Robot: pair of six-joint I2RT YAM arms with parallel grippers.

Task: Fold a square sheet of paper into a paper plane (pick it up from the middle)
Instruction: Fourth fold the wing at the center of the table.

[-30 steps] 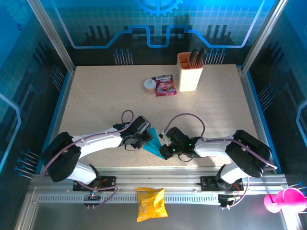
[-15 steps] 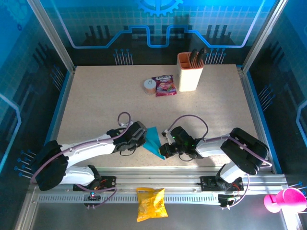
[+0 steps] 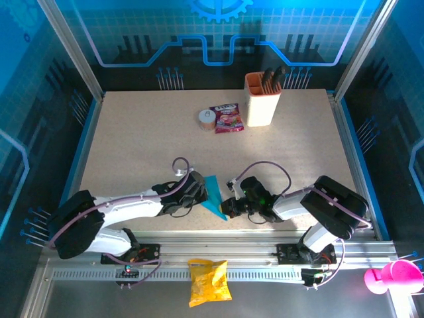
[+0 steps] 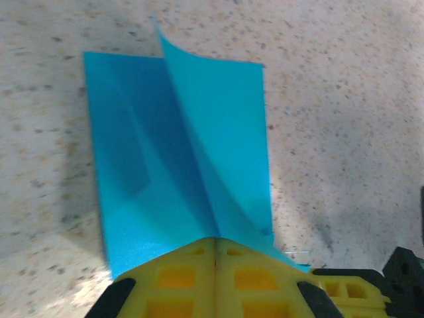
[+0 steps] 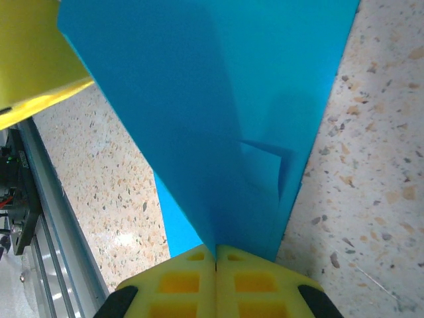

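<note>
On the speckled beige table (image 3: 132, 146), within blue-lit walls (image 3: 298, 30), lies folded cyan paper (image 3: 212, 192).

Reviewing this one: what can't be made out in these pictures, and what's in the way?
1. Top view: both wrists cover most of the paper, so its folds can't be read.
2. Left wrist view: soft focus; the left claw hides the paper's near end.
3. Right wrist view: the right claw hides the near tip, and the top edge cuts the paper off.
4. Top view: the dark items in the holder are too small to identify.
</note>
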